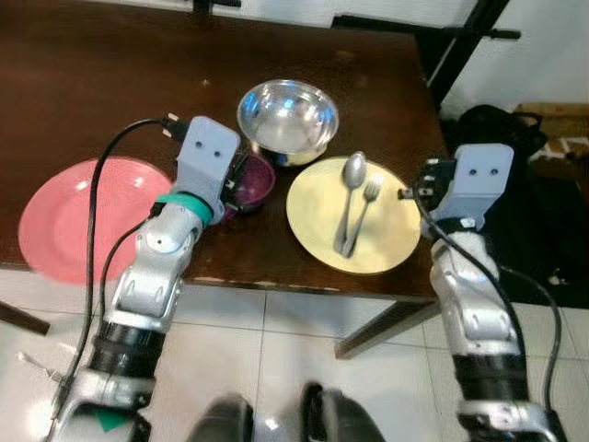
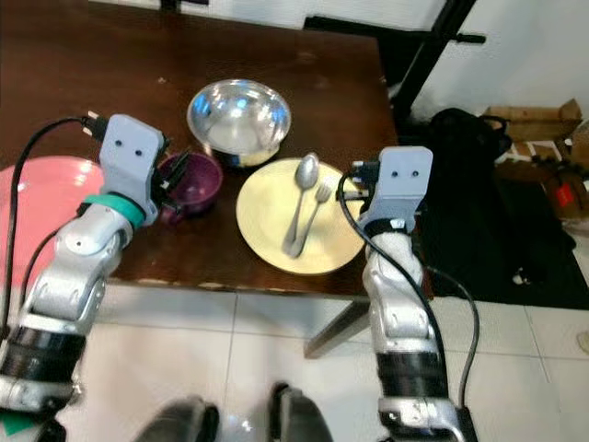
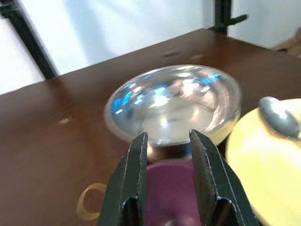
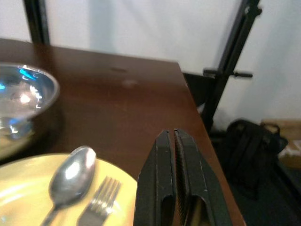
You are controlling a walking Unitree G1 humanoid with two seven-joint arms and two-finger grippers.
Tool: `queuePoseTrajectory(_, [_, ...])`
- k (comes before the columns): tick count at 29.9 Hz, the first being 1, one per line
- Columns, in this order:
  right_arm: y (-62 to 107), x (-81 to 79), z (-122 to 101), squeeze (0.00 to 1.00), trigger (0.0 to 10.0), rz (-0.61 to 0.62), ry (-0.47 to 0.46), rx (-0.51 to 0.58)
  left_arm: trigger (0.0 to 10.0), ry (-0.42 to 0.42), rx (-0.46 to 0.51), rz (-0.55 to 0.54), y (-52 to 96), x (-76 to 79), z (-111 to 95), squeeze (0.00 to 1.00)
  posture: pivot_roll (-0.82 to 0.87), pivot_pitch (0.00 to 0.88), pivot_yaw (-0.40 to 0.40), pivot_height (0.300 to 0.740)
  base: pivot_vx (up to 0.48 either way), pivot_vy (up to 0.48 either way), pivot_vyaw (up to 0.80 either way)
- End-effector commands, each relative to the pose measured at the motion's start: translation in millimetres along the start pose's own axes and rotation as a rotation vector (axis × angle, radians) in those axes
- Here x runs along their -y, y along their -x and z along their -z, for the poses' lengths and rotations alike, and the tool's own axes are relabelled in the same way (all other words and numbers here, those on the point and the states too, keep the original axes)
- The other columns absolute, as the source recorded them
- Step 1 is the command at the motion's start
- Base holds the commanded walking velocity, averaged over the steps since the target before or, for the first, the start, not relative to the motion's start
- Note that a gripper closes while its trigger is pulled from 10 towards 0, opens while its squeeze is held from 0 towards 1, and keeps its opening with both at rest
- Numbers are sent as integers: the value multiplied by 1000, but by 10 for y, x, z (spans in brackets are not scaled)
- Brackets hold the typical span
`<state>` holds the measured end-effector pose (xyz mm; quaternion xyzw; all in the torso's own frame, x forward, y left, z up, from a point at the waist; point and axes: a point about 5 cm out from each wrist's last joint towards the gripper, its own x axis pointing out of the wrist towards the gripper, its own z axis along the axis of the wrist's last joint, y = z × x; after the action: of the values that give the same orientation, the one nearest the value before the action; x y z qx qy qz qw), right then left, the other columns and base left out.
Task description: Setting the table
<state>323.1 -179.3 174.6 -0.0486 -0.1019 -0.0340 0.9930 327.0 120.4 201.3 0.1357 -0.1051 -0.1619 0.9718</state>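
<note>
Fig.: robot at near edge of dark wooden table (image 1: 110, 101), mid table-setting.

Left gripper (image 3: 167, 141) hovers over purple bowl (image 1: 253, 180), fingers parted a narrow way, holding nothing. In left wrist view the tips straddle the bowl's far side, w/ steel bowl (image 1: 288, 117) just beyond. Judged: lined up to pinch the purple bowl's rim for a lift, approx. toward a plate.

Right gripper (image 4: 175, 136) is at the table's right edge, just beside yellow plate (image 1: 386, 235); fingers pressed together, empty. Judged: moving while the left arm works.

Spoon (image 1: 351, 189) and fork (image 1: 362, 214) lie side by side on the yellow plate, handles toward the robot, likely stacked there for carrying, not yet laid beside a plate. Pink plate (image 1: 69, 216) sits at near-left edge, bare; steel bowl touches or overlaps the yellow plate's far rim.

Black bag (image 1: 492, 124) on floor, right of table.

Labels/writing: none legible on any item.
</note>
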Motion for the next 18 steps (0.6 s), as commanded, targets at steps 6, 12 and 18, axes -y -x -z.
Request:
queuePoseTrajectory(6, [50, -72, 56, 0, 10000, -100, -39, -97, 10000, -9, 1, 23, 44, 58, 20, 0, 102, 84, -2, 740, 0, 0, 0])
queuePoseTrajectory(12, [225, -278, 120, 0, 10000, -334, -154, -251, 10000, -51, -1, 22, -7, -131, -80, 0, 109, 101, -16, 740, 0, 0, 0])
queuePoseTrajectory(18, [233, -400, 195, 0, 10000, -354, -215, -290, 10000, -112, -25, 7, -37, -278, -79, 0, 122, 103, -23, 740, 0, 0, 0])
